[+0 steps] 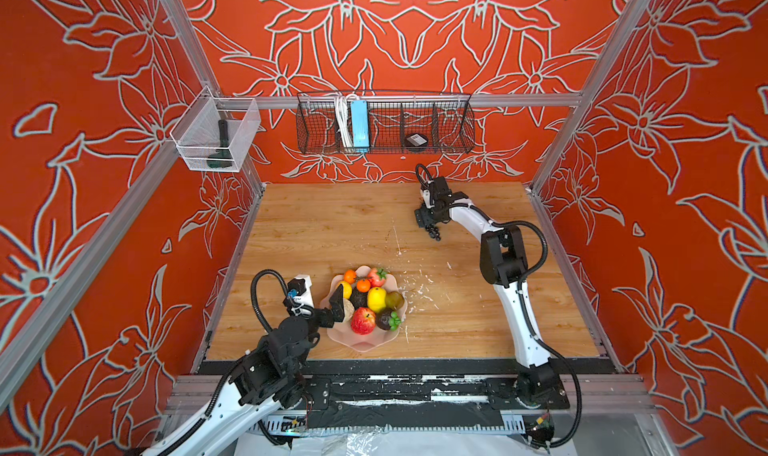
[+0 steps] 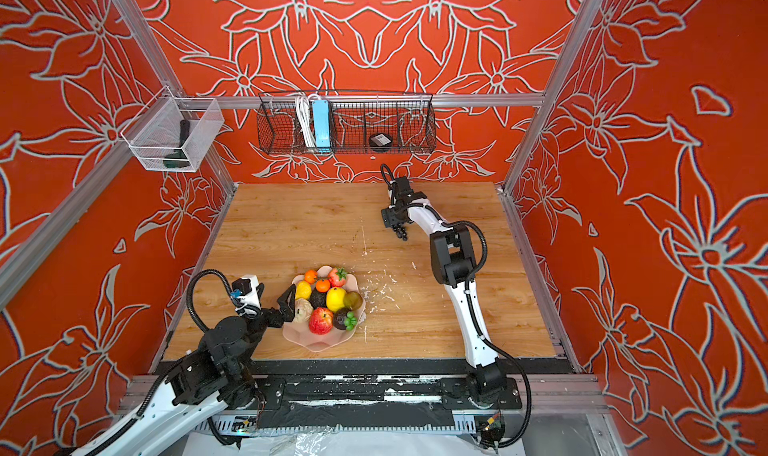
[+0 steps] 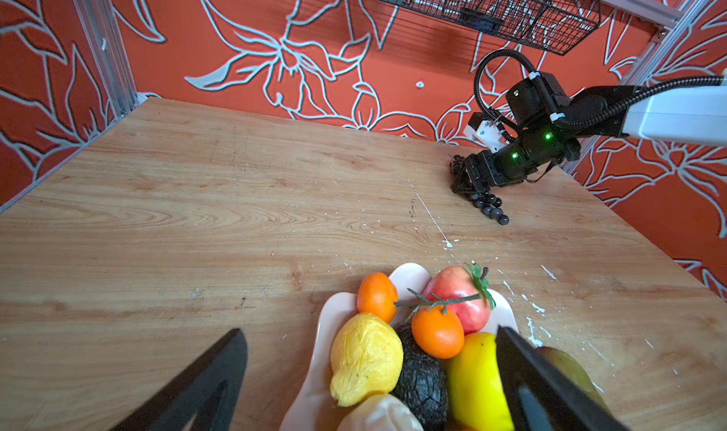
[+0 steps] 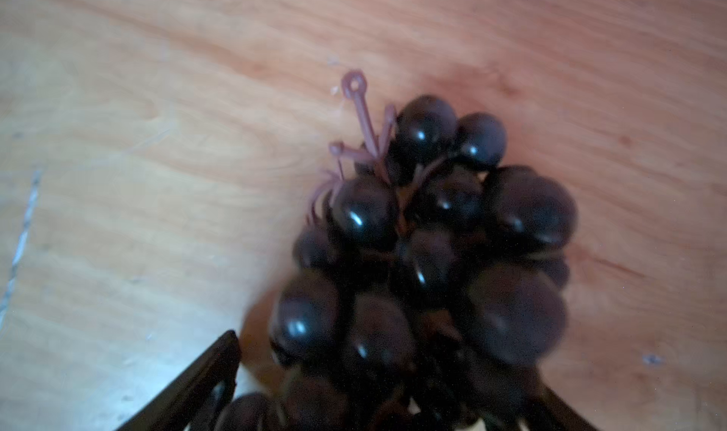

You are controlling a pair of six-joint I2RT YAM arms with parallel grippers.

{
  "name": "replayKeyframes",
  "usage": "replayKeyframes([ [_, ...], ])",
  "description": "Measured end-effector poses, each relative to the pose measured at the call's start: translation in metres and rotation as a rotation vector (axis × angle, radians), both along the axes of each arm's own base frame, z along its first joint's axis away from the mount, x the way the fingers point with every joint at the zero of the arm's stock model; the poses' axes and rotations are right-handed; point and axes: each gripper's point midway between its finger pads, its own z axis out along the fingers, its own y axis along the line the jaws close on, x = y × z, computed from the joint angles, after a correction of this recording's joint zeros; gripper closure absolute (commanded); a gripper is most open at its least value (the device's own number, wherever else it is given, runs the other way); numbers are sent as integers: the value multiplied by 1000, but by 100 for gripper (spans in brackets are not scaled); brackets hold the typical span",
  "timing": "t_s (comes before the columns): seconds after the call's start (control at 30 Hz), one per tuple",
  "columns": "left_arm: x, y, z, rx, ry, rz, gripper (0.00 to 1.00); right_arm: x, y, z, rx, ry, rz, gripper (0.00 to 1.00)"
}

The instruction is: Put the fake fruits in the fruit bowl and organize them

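Fake fruits [image 1: 376, 299] crowd the fruit bowl [image 1: 357, 343] at the front of the worktop [image 1: 324, 225]; only the grape bunch [image 4: 432, 252] lies well apart, farther back. Right jaws straddle it, spread wide, not yet pinching. Left jaws gape empty over the bowl's edge, probably ready to tidy.

No legible text, brand or number anywhere. White label on small black round object [image 1: 416, 140] in black wire wall basket [image 1: 453, 129]: print too small to read.
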Motion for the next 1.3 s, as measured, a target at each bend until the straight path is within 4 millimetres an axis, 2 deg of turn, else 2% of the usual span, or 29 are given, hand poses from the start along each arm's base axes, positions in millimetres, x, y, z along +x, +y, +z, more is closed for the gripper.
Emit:
replayKeyframes([
  [0.27, 0, 0, 1, -3, -3, 1, 2, -53, 30, 0, 8, 17, 192, 24],
  [0.43, 0, 0, 1, -3, -3, 0, 2, -78, 39, 4, -7, 6, 260, 25],
  [0.53, 0, 0, 1, -3, -3, 0, 2, -85, 41, 8, -19, -6, 265, 21],
  [0.67, 0, 0, 1, -3, -3, 0, 2, -87, 30, 17, -2, -26, 206, 12],
  [0.8, 0, 0, 1, -3, -3, 0, 2, -80, 12, 37, 57, -58, 124, 11],
  [0.9, 0, 0, 1, -3, -3, 0, 2, -64, -1, 55, 121, -100, 60, 15],
  [1.1, 0, 0, 1, -2, -2, 0, 2, -34, -27, 74, 230, -126, -88, 20],
  [1.2, 1, -1, 1, -2, -2, -1, 2, -11, -33, 85, 267, -156, -141, 21],
  [1.3, 1, -1, 0, 1, 2, -1, 2, 4, -31, 83, 312, -161, -167, 18],
])
